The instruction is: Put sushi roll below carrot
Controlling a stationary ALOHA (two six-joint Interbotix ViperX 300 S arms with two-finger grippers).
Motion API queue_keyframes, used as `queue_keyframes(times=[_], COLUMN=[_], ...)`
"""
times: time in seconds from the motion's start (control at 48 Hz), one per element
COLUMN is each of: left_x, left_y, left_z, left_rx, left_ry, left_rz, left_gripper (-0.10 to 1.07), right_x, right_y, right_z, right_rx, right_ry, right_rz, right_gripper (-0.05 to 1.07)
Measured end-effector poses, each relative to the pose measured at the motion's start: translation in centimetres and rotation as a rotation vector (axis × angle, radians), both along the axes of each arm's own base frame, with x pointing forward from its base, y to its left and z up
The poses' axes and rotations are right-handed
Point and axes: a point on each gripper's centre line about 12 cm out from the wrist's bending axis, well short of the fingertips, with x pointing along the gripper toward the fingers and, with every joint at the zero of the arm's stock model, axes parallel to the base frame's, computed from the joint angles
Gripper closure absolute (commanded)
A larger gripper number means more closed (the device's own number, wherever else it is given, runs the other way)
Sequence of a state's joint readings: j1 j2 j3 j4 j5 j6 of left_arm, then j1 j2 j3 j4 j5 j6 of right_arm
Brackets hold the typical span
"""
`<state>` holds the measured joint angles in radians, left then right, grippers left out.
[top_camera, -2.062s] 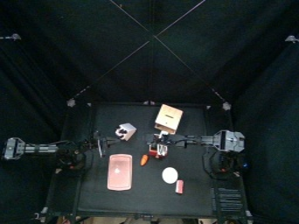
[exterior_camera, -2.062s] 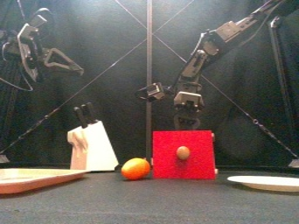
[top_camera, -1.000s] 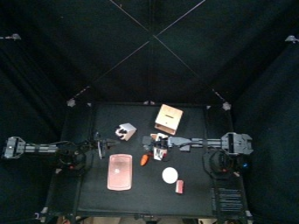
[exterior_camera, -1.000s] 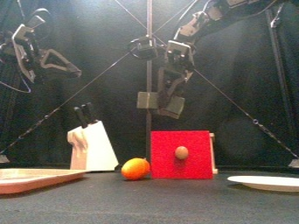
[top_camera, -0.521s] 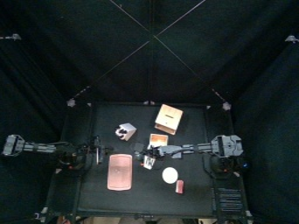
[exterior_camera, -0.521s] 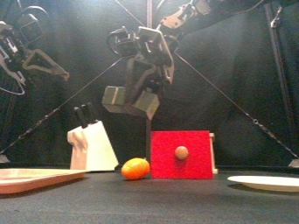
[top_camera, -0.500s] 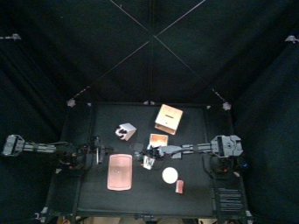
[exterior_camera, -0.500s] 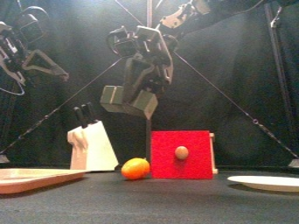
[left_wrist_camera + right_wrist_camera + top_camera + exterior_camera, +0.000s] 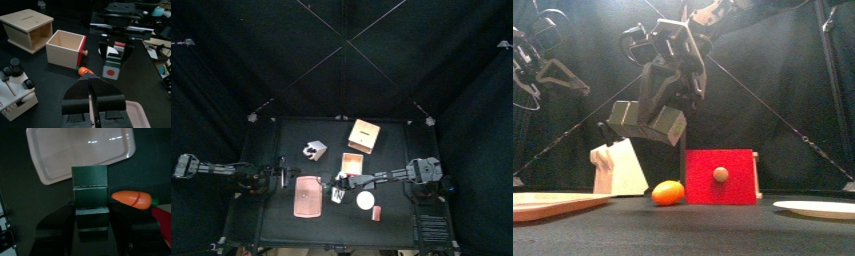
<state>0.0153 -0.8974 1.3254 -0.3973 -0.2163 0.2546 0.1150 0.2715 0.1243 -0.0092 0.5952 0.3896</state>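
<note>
Black curtains [image 9: 251, 60] closed in the small black table [image 9: 398, 140]. The right gripper [image 9: 91, 203] gripped the dark-green-sided, white-faced sushi roll [image 9: 89, 178] in widely spread jaws, off the surface between the small orange carrot [image 9: 133, 198] and the flat pink plastic tray [image 9: 307, 197]. The left gripper [image 9: 92, 87] hung at the table's left, jaws pressed together. A white round plate [image 9: 368, 201] lay near the tray.

Black curtains [image 9: 251, 60] close in the pen on every side, hanging in soft folds. Thin pale cords [image 9: 372, 62] cross overhead and run down toward the corners. The small black worktop [image 9: 398, 225] sits in the middle, matte and dark. Light falls from above, brightening the curtain [image 9: 780, 60] behind; its source is perhaps out of view.
</note>
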Motion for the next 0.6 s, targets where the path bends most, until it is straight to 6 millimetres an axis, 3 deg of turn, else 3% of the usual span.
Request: queue_keyframes(times=[0.25, 0.604], left_x=[-0.1, -0.2], left_y=[0.0, 0.3], left_z=[-0.1, -0.4], left_rx=[-0.002, -0.002], left_ry=[0.001, 0.01], left_rz=[0.002, 0.015], left_gripper=[0.72, 0.72], right_x=[-0.6, -0.8], right_y=[3.5, 3.6], right_z=[-2.3, -4.7], right_rx=[-0.044, -0.083], right_ry=[0.071, 0.154], right_rz=[0.087, 0.08], right_gripper=[0.45, 0.43])
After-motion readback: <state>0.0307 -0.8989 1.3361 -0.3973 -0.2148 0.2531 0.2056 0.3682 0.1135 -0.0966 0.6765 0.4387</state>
